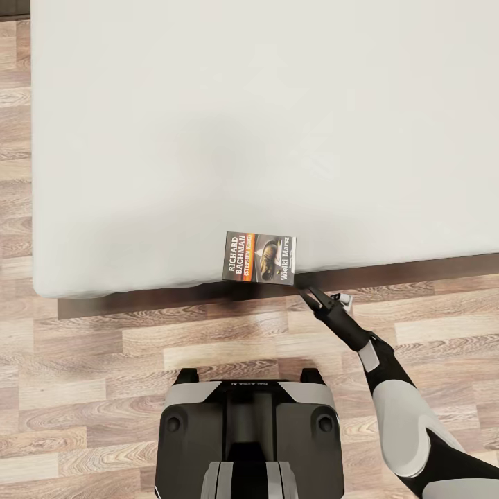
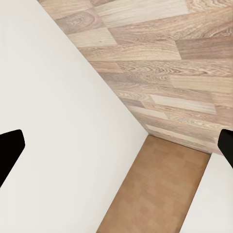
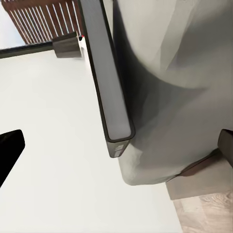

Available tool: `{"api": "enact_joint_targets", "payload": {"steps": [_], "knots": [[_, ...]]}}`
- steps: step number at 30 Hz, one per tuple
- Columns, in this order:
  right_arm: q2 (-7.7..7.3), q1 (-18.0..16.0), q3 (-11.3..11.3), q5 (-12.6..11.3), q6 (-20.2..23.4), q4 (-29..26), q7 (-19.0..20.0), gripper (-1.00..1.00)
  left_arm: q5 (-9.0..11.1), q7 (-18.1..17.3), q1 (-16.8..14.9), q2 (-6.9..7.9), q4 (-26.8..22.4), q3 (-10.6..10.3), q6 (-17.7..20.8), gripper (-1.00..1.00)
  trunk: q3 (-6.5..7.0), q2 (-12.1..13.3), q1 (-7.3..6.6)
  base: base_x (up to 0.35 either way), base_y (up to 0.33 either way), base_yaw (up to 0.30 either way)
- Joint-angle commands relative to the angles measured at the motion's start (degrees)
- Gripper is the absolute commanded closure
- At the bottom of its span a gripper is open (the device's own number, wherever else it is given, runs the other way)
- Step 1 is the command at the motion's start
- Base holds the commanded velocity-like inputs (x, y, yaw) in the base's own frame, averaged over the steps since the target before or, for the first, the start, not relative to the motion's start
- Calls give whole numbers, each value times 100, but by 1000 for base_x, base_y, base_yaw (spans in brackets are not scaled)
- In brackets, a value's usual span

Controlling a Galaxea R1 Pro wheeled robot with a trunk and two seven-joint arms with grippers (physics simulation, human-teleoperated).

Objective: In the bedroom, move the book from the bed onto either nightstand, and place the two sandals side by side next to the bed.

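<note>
Head view: right pincer (image 1: pixel 305 291) at the end of the outstretched right arm (image 1: pixel 388 388), fingers parted, tips just beside the near right corner of the book (image 1: pixel 259 257), over the dark bed frame; contact not clear. Book flat on the off-white mattress of the bed (image 1: pixel 208 125), at its near edge and slightly overhanging it, dark cover up, orange band and white "RICHARD BACHMAN" lettering readable sideways. Dark wood frame (image 1: pixel 416 269) running beneath the mattress edge, light wood-plank floor (image 1: pixel 104 360) in front and along the left side. Robot's grey and black trunk (image 1: pixel 249 436) at the bottom centre.

Right wrist view: two dark fingertips (image 3: pixel 9 148) set wide apart at the picture's opposite edges, nothing between them; book (image 3: pixel 109 92) seen edge-on ahead, pale page block and dark cover against the mattress, a dark slatted headboard (image 3: pixel 43 19) far behind.

Left wrist view: left pincer's fingertips (image 2: pixel 9 150) likewise spread wide and holding nothing, pointing at a white panel (image 2: pixel 58 121), a brown strip (image 2: pixel 155 189) and plank flooring.
</note>
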Motion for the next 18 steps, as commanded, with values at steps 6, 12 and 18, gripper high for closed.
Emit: {"api": "enact_joint_targets", "payload": {"steps": [6, 12, 18], "knots": [[-4, -3, -16, 22, 59, -2, 25, -100, 58, 10, -2, 0, 5, -49, -21, -100, -20, -42, 23, 0, 0, 0], [0, -3, 18, 22, 58, 2, 31, -100, 58, 10, -2, -1, 5, -48, -21, -100, -91, -203, 111, 0, 0, 0], [8, -3, 35, 22, 56, 2, 33, -100, 58, 10, -2, -1, 5, -47, -21, -100, -91, -203, 111, 0, 0, 0]]}}
